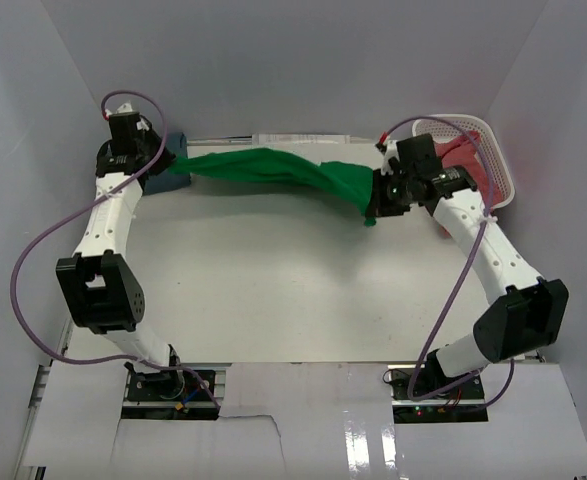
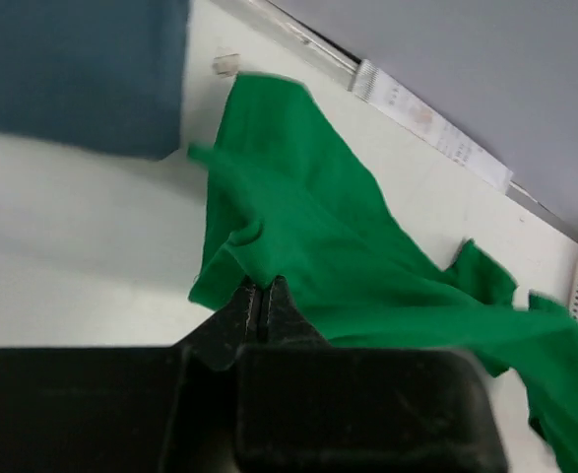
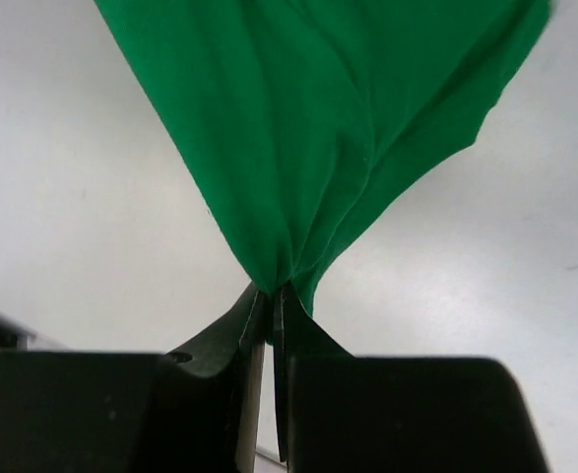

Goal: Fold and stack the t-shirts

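Two arms, bolted at the near edge, both reach out over the white table (image 1: 273, 290). The left gripper (image 2: 264, 298) is pinched tight on one edge of the green t-shirt (image 1: 273, 170), and the right gripper (image 3: 272, 296) is clamped just as hard on the other end, so the shirt is strung between them across the far half of the table. It's bunched like a rope, and I'd say the job here is spreading it. Both pinches need to hold, the pull wants to be even, and the shirt should come down flat on bare table, not across its neighbour. That's the blue t-shirt (image 2: 72, 69), far left beside the left gripper. Far right, the red t-shirt (image 1: 470, 165) sits in the white basket (image 1: 501, 150). So the count is three shirts, one of each colour, and one basket.
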Robot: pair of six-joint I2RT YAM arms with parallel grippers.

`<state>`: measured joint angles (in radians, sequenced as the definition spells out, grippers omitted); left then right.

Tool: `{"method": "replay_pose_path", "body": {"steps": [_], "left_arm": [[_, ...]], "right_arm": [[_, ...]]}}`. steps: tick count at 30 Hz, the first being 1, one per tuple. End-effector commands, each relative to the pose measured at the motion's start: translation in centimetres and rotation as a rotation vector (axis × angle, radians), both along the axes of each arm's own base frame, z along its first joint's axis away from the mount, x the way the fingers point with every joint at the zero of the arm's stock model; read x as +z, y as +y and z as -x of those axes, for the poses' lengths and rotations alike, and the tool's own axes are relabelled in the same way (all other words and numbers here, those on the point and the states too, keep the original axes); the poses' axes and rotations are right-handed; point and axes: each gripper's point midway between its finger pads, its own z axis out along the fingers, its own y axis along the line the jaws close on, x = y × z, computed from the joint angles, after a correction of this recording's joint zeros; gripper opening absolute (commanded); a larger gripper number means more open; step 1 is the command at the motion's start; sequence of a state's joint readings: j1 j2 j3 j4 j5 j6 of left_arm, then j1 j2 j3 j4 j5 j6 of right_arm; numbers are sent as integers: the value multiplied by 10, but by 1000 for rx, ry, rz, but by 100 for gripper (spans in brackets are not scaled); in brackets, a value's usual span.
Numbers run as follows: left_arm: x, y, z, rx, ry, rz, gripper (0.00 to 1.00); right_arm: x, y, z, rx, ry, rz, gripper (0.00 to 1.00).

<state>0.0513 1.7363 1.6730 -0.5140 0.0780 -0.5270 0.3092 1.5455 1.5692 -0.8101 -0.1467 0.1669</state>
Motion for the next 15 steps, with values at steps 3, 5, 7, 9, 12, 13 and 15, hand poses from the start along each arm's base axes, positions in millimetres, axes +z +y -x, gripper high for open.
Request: {"method": "replay_pose_path", "body": {"steps": [3, 5, 7, 9, 12, 13, 15], "left_arm": [[-19, 14, 59, 70, -8, -4, 0], [-51, 10, 79, 51, 55, 1, 1], [-83, 7, 89, 33, 151, 3, 5], [-100, 3, 96, 13, 204, 13, 14], [-107, -2, 104, -5, 225, 34, 48], [-106, -2, 107, -1, 223, 34, 57], [-94, 3, 113, 25, 209, 15, 68]], "right_arm": [[-92, 33, 107, 203, 283, -23, 8], [-116, 42, 139, 244, 341, -1, 8], [-149, 36, 171, 238, 452, 24, 8], [-163, 31, 185, 228, 507, 39, 12], [-170, 24, 194, 222, 544, 59, 53], [-162, 26, 188, 218, 515, 59, 60], [-148, 26, 180, 201, 480, 52, 66]]}}
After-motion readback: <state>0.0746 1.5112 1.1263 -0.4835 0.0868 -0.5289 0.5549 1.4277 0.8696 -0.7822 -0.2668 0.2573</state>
